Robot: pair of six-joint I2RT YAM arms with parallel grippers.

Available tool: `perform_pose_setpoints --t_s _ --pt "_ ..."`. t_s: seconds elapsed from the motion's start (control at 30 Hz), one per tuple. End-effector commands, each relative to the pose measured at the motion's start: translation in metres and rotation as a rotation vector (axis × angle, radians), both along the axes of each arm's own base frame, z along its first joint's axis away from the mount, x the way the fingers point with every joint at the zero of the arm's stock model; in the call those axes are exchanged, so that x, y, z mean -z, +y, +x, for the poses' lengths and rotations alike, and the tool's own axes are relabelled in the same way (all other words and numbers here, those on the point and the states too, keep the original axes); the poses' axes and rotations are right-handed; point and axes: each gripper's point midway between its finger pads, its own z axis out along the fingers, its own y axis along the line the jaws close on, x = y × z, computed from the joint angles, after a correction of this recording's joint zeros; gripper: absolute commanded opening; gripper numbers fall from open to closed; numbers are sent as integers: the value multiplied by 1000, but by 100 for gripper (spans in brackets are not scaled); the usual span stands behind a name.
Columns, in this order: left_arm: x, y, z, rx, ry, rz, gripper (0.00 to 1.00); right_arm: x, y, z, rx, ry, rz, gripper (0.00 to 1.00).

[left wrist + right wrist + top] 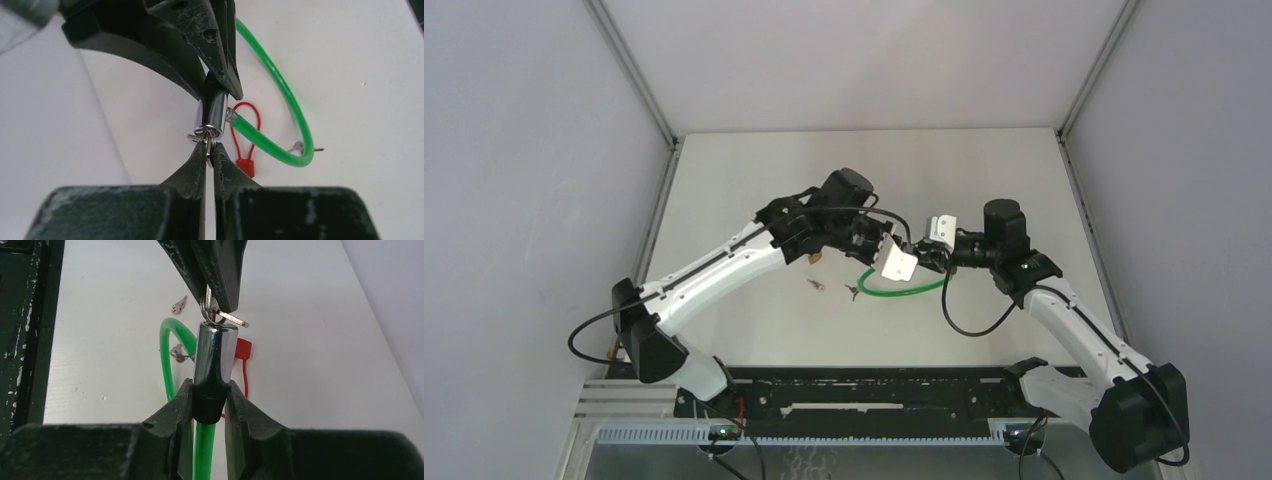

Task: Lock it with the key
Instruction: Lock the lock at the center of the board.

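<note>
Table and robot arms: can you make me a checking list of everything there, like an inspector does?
Surface: white table, bare around the work.
Job's things: chrome lock cylinder on a green cable loop, held above the table; key at the cylinder's end.
Clutter: loose keys and a red tag lying on the table.
Grippers: left gripper shut on the key; right gripper shut on the lock cylinder's black end.
Cables: black cables hanging from both arms.
Surroundings: grey walls; metal frame at the edges; black, scuffed rail along the table's front.
</note>
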Motion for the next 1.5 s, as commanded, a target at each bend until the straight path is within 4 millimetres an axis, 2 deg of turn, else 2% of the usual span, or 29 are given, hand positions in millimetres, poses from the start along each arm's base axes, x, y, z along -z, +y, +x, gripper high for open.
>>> perform_pose_setpoints --t_s 0.0,0.13,0.37,0.5,0.73,1.03,1.27,1.47 --pt "-12 5 21 -6 -216 87 0 18 -3 -5 13 80 -34 0" --pt "-9 6 28 -25 -326 141 1 17 -3 -5 15 85 -26 0" --pt "-11 8 43 -117 -491 177 7 16 -4 -3 24 88 -24 0" --pt "-8 9 44 -151 -530 165 9 14 -5 -2 32 89 -19 0" --pt "-15 7 48 -228 -625 122 15 14 -5 0 37 102 -12 0" --pt "0 14 50 -273 -744 123 22 13 -7 1 45 113 -5 0" --pt "-2 23 48 -329 -768 85 31 14 -8 2 52 118 -7 0" --pt "-4 33 43 -373 -682 48 50 16 -9 3 56 122 -12 0"
